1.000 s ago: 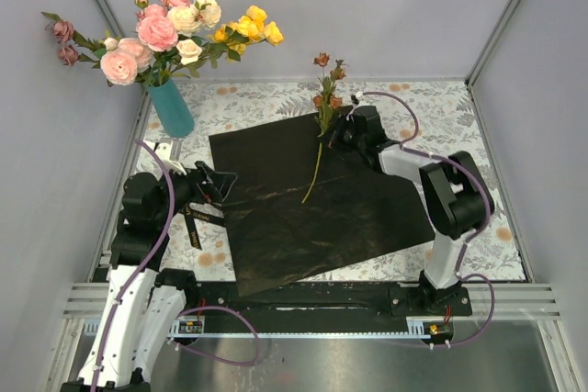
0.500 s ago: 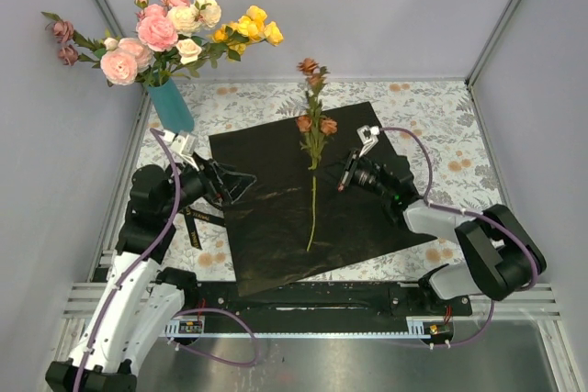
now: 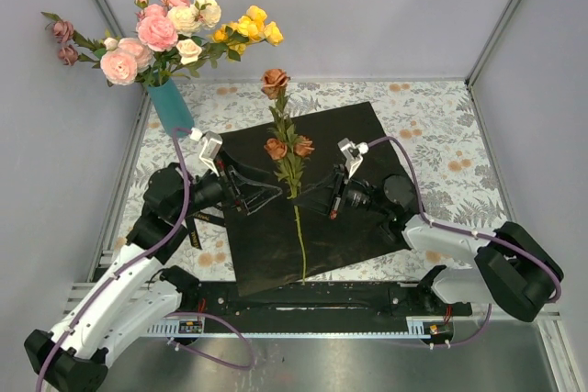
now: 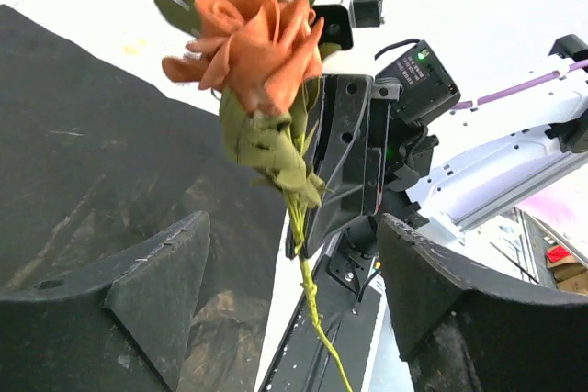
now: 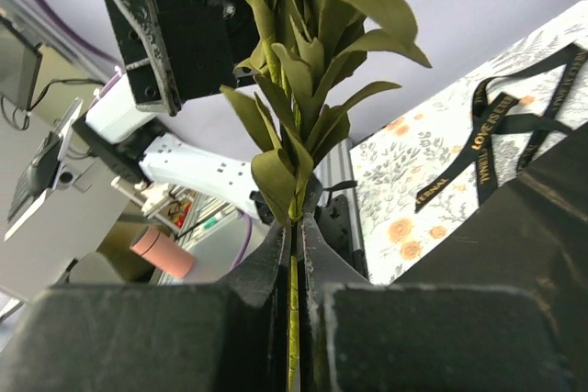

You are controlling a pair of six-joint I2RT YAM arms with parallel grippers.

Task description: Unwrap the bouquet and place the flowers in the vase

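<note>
My right claw (image 5: pixel 294 227) is pinched fully shut on the thin green stem (image 3: pixel 299 236) of one brownish rose. It holds the rose above the black paper (image 3: pixel 358 140), bloom pointing away from me. My left claw (image 4: pixel 294 254) faces it with its jaws wide apart and nothing gripped; the stem hangs in the gap between them, touching neither as far as I can tell. This looks like a hand-over. To do it well, I should close the left claw on bare stem just beside the right claw's pinch, clear of leaves and bloom, and release the right only once that grip is firm. Farther off, at the back left, the teal vase (image 3: pixel 172 107) stands upright, crowded with flowers (image 3: pixel 161 34). I should thread this stem in gently among them.
</note>
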